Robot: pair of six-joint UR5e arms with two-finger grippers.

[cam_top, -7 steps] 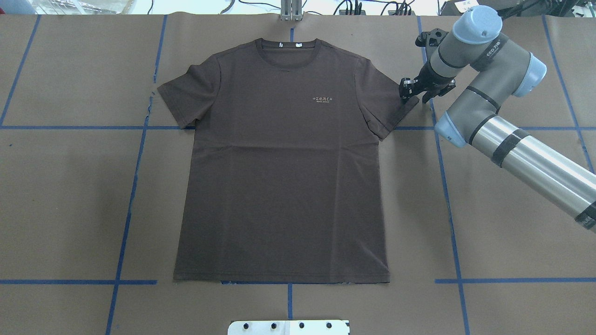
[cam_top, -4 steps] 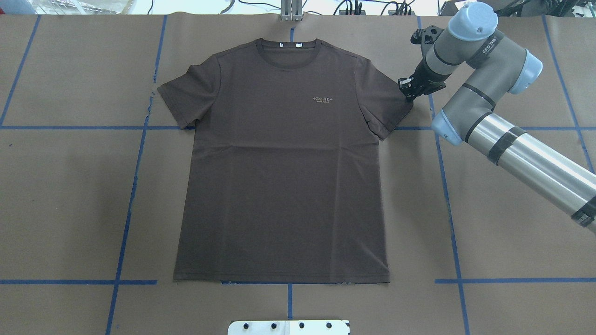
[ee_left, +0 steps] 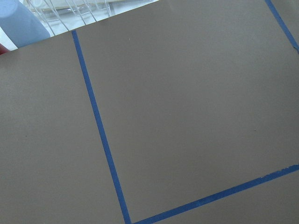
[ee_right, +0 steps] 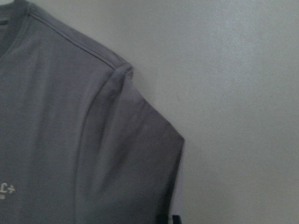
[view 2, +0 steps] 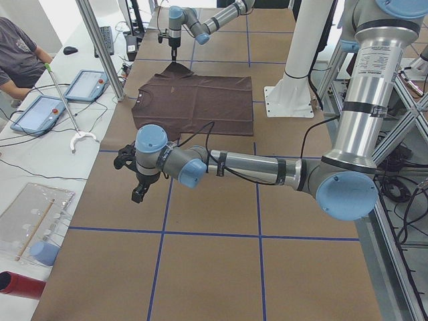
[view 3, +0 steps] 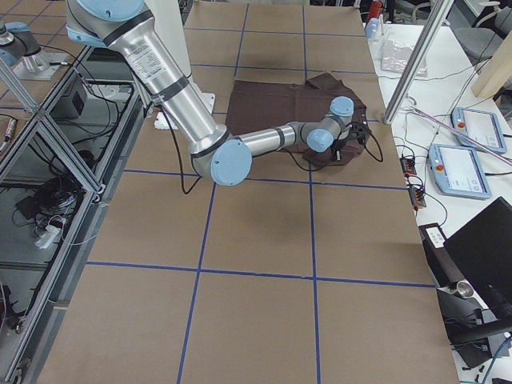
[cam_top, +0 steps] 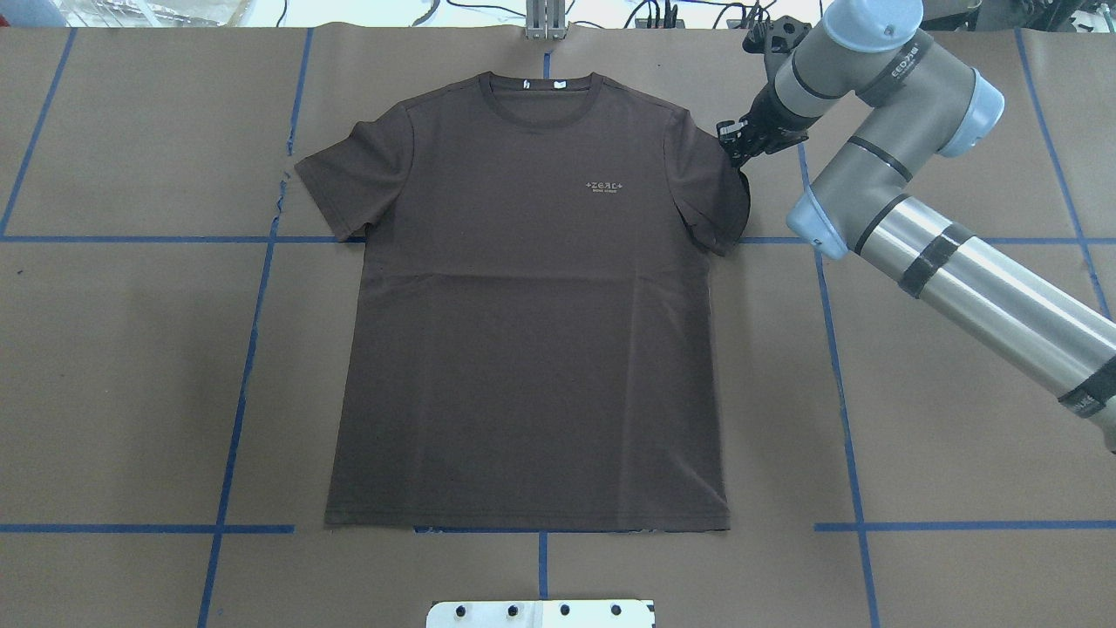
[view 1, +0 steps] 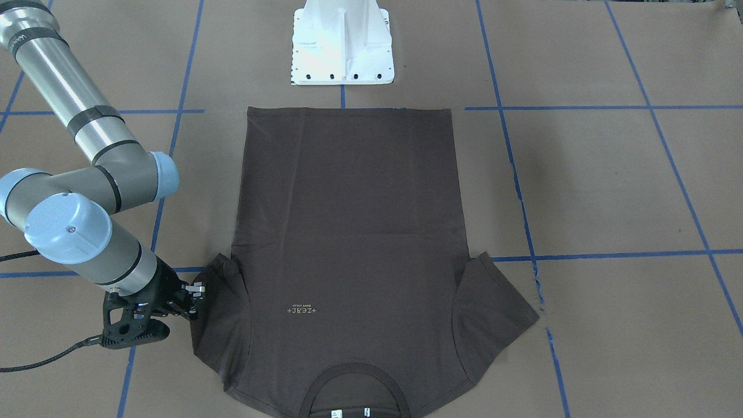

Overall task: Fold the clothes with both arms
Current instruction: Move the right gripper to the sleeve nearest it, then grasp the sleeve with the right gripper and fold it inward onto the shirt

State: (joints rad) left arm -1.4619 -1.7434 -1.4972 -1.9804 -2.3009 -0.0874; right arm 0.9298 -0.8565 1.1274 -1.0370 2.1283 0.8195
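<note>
The dark brown T-shirt [cam_top: 523,331] lies flat and face up on the brown paper, collar toward the far edge [view 1: 348,220]. My right gripper [cam_top: 735,144] is shut on the outer edge of the shirt's right sleeve [cam_top: 719,201], which is raised and bunched toward the body; the front-facing view shows this grip too [view 1: 194,296]. In the right wrist view the lifted sleeve [ee_right: 140,154] curls up beside the shoulder seam. My left gripper [view 2: 137,190] hangs over bare paper well away from the shirt, and I cannot tell whether it is open or shut.
The white pedestal base [view 1: 342,43] stands just beyond the hem. Blue tape lines [cam_top: 253,331] grid the paper. A side table with tablets [view 2: 83,83] and a seated person [view 2: 17,53] lies past the far edge. The left wrist view shows mostly paper and tape [ee_left: 100,135].
My right gripper closed on the sleeve edge, then moved up and inward toward the shirt, dragging the sleeve tip off the table. The shirt body has not shifted.
</note>
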